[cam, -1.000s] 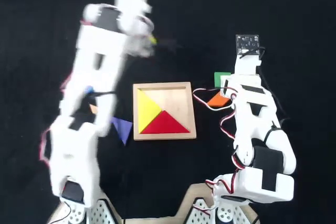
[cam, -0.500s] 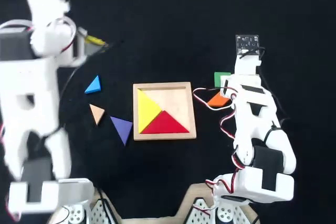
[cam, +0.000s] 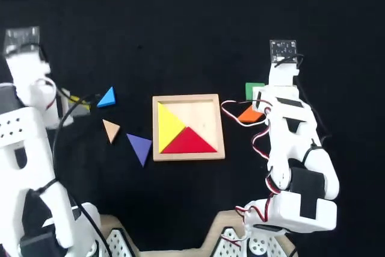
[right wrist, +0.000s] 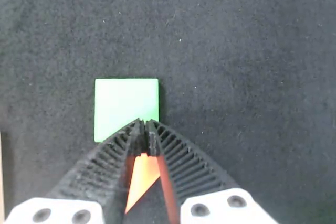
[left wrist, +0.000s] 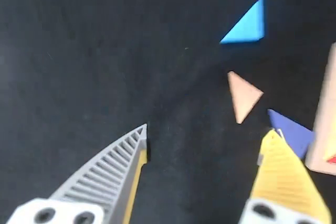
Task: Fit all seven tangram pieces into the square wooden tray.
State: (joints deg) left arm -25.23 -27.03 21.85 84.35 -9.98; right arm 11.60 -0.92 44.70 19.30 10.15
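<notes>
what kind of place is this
Probably a robotics lab bench: two white robot arms fixed at a black cloth-covered table, with a square wooden tray and small coloured tangram pieces laid out.

A black cloth-covered table [cam: 198, 34] carries the square wooden tray [cam: 187, 97] near its middle. On the left arm's side lie a light blue triangle [cam: 107, 97], a tan triangle [cam: 111, 130] and a purple triangle [cam: 140, 147], all apart; on the right arm's side, a green square [cam: 253, 90] and an orange piece [cam: 249, 114]

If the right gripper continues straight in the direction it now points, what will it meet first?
Most likely the green square: the right gripper, jaws closed, points straight at it, its tips at the square's near edge. How high the tips are above it is unclear.
</notes>
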